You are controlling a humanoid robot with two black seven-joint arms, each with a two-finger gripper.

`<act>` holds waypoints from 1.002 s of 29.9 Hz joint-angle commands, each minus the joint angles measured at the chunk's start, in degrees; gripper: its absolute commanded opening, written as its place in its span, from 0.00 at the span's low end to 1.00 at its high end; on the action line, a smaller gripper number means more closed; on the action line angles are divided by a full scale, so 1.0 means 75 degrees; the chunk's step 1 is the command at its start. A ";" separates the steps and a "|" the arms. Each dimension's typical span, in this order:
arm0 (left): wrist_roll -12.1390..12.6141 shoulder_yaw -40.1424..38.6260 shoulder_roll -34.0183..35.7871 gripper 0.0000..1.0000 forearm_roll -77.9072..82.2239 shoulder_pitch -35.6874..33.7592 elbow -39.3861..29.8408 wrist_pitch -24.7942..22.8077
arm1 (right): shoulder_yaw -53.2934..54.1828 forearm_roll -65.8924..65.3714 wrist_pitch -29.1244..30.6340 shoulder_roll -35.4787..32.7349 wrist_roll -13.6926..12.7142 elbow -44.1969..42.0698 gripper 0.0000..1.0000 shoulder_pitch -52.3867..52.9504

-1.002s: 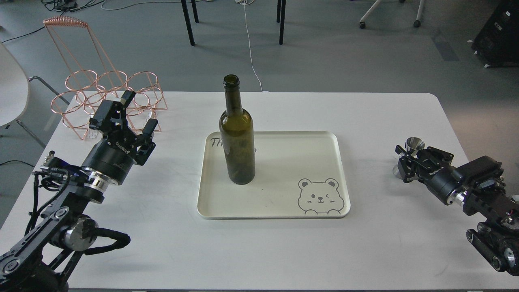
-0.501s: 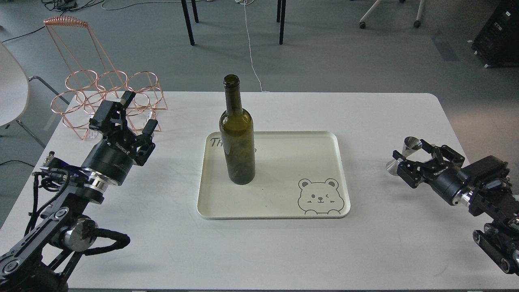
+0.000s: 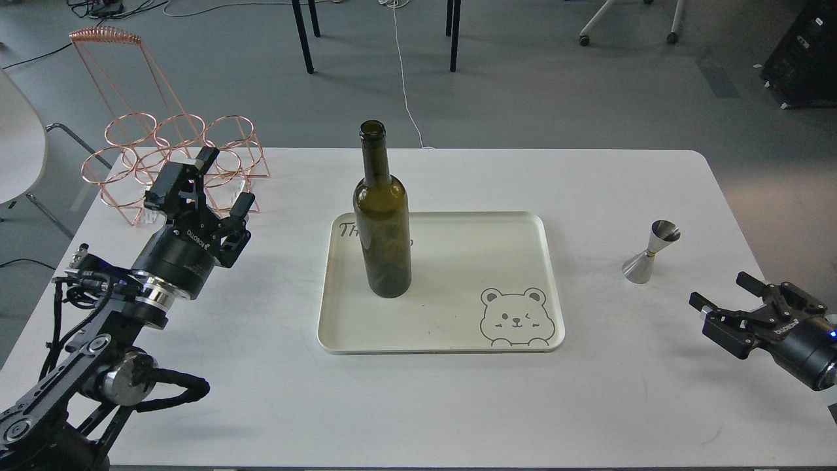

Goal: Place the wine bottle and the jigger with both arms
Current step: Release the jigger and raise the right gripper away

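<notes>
the wine bottle (image 3: 382,216) stands upright on the left part of the cream tray (image 3: 516,222), neck open. glass: likely heavy, rigid, smooth, breakable; best gripped around the wide body, below the shoulder. the jigger (image 3: 650,252) stands upright on the white table (image 3: 588,405), right of the tray, apart from it. steel: probably light, slick, easy to tip; take it at the narrow waist. the right gripper (image 3: 726,301) hangs near it, fingers spread, empty. the left gripper (image 3: 209,180) is open, empty, before the copper wire rack (image 3: 163,150).

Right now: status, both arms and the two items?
Left gripper open, empty. Right gripper open, clear of jigger. Wine bottle upright on tray. Nothing blocking.
</notes>
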 commanded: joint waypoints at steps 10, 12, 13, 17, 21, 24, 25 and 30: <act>-0.0736 0.0007 0.0468 0.98 0.0246 0.0083 -0.0400 0.0036 | -0.0061 0.7285 0.2407 0.0014 0.0002 0.2746 0.94 0.2418; -0.1026 0.0007 0.0679 0.98 0.0550 0.0082 -0.0470 0.0036 | -0.0061 0.8282 0.2631 0.0423 0.0002 0.2534 0.94 0.3005; -0.1026 0.0007 0.0761 0.98 0.0702 0.0083 -0.0551 0.0036 | -0.0061 0.8658 0.2678 0.0658 0.0002 0.2417 0.94 0.3193; -0.1026 0.0007 0.1206 0.98 0.1662 0.0071 -0.1067 0.0012 | -0.0002 0.9902 0.2760 0.1678 0.0002 0.1797 0.96 0.3593; -0.1026 0.0007 0.1698 0.98 0.3289 0.0048 -0.1629 0.0001 | -0.0025 1.0208 0.3625 0.2592 0.0002 0.0603 0.97 0.3441; -0.1026 0.0077 0.2202 0.98 0.5057 -0.0046 -0.1899 0.0001 | -0.0025 1.0127 0.4213 0.3061 0.0002 -0.0219 0.97 0.3020; -0.1026 0.0089 0.2343 0.98 0.5632 -0.0081 -0.1935 0.0001 | -0.0025 1.0103 0.4237 0.3097 0.0002 -0.0232 0.97 0.2938; -0.1026 0.0498 0.2941 0.98 0.8376 -0.1203 -0.1970 0.0001 | -0.0049 1.0091 0.4237 0.3144 0.0002 -0.0197 0.97 0.2749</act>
